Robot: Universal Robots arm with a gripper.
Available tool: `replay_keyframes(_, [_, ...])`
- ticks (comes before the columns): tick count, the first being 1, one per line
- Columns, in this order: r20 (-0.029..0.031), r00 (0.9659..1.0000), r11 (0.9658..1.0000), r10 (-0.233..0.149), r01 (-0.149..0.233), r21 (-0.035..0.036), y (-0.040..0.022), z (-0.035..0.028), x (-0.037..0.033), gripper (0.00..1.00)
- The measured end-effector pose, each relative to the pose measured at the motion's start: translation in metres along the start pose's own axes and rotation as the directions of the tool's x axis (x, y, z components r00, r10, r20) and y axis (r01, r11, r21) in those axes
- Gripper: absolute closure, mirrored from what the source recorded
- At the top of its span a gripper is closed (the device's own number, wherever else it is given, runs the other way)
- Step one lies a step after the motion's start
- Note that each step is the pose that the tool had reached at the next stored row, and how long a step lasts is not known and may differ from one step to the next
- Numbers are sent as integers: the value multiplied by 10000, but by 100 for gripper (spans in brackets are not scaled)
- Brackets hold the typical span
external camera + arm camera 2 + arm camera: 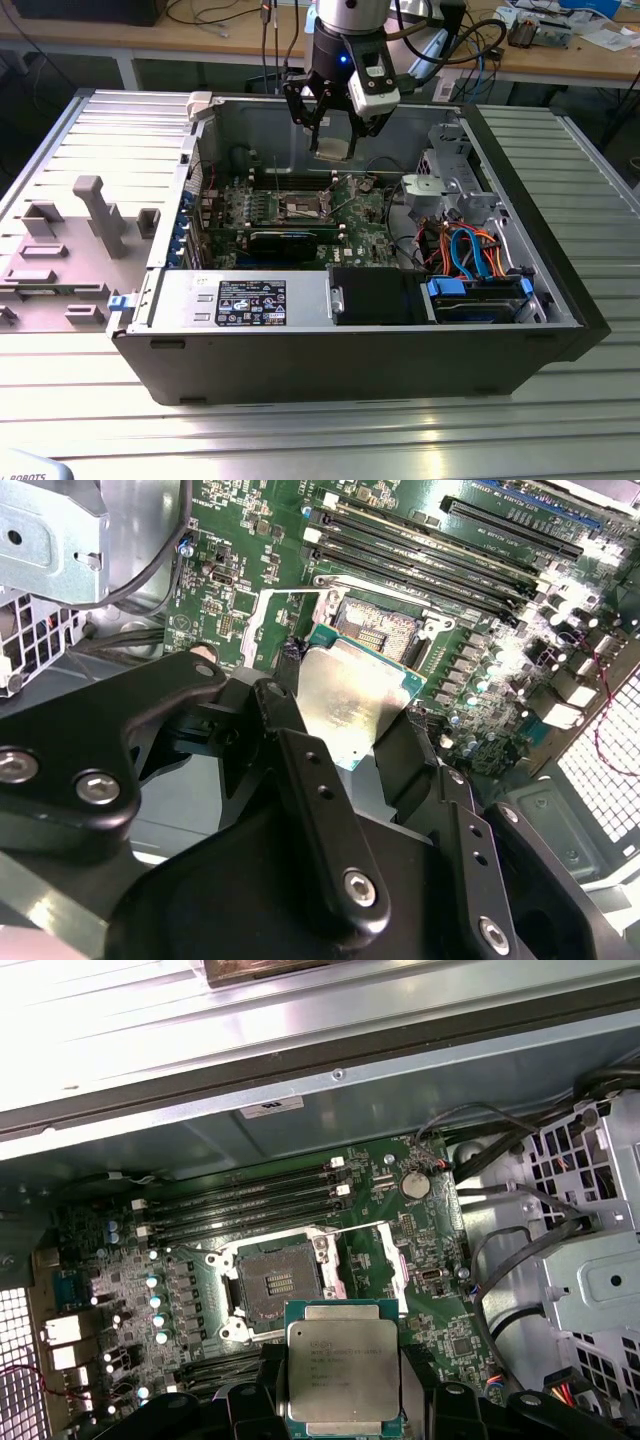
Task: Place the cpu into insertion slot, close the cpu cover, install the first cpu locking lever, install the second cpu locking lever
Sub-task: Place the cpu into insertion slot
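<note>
Upper centre of the exterior view, above the computer case [300, 370], our claw [336, 140] clenches the cpu [332, 150] well above the insertion slot [303, 207]; we judge a tilted or offset seating could damage that slot.

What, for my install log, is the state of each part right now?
hand: shut on the cpu.
cpu: gripped, in the air, not seated.
insertion slot: empty, uncovered.
cpu cover: swung open beside the slot.
computer case: side open.
</note>
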State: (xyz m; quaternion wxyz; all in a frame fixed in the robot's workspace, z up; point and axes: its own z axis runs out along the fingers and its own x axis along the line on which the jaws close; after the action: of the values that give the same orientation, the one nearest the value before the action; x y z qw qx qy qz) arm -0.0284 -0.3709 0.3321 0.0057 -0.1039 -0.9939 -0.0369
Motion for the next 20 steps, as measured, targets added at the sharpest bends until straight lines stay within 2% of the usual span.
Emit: replay_keyframes(20, [13, 9998, 9998, 179, -179, -3, 0, 4, 0, 46])
